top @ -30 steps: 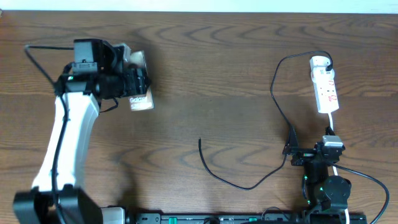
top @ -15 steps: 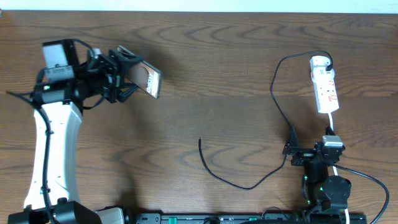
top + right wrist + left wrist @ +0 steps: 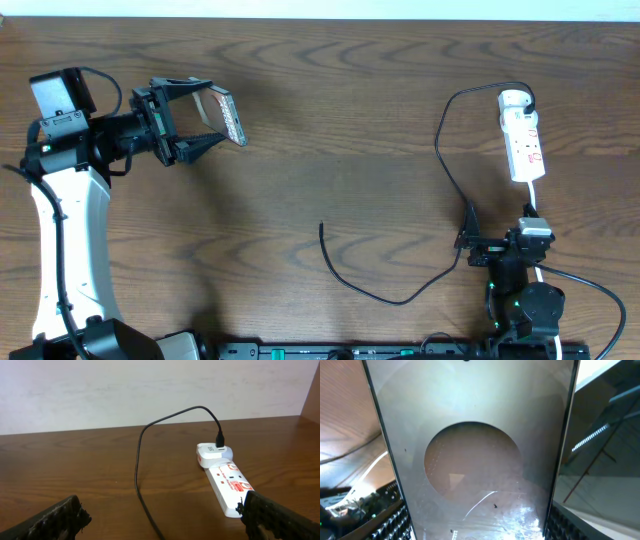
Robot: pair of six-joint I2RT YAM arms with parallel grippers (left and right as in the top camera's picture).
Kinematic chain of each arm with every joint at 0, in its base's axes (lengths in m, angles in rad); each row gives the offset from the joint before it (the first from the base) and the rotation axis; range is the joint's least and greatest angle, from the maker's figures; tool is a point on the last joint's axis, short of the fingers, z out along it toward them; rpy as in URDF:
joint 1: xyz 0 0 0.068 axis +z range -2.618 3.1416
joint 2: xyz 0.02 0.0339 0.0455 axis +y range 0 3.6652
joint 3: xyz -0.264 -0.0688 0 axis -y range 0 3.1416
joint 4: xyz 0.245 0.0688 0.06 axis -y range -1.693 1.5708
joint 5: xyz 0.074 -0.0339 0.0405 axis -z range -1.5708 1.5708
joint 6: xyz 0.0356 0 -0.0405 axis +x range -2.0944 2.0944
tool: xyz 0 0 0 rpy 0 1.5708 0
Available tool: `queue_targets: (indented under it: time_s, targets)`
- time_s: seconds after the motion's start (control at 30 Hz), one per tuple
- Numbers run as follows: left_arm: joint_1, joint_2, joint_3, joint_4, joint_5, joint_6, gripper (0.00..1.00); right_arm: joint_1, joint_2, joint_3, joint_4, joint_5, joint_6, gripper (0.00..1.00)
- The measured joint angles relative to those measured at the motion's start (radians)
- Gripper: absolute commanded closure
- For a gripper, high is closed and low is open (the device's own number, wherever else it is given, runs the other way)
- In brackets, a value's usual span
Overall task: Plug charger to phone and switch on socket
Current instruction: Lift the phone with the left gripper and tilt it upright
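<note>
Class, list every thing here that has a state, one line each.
phone: clamped in left gripper, tilted, unplugged.
left gripper: shut on phone.
right gripper: open, empty.
charger: one end plugged at socket, tip loose on table.
socket: flat on table; switch position unreadable.

Phone point(image 3: 472, 435), apparently gripped, filling view

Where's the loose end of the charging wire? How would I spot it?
On the right of the table lies the white socket. The thin black charger leaves its far end, runs down and curves left. Its free tip lies alone mid-table, the only loose black end.
</note>
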Motion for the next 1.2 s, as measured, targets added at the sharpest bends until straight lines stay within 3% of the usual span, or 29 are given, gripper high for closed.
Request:
queue_targets:
  time_s: [0.63, 0.87, 1.2]
  targets:
    - [-0.002, 0.0, 0.0, 0.0, -0.024, 0.002, 0.93, 0.0, 0.0, 0.0, 0.0, 0.0, 0.0, 0.01]
    - [-0.079, 0.0, 0.0, -0.085, -0.325, 0.051, 0.93, 0.0, 0.0, 0.0, 0.0, 0.0, 0.0, 0.01]
    - [-0.229, 0.035, -0.002, -0.259, -0.893, 0.092, 0.93, 0.0, 0.0, 0.0, 0.0, 0.0, 0.0, 0.01]
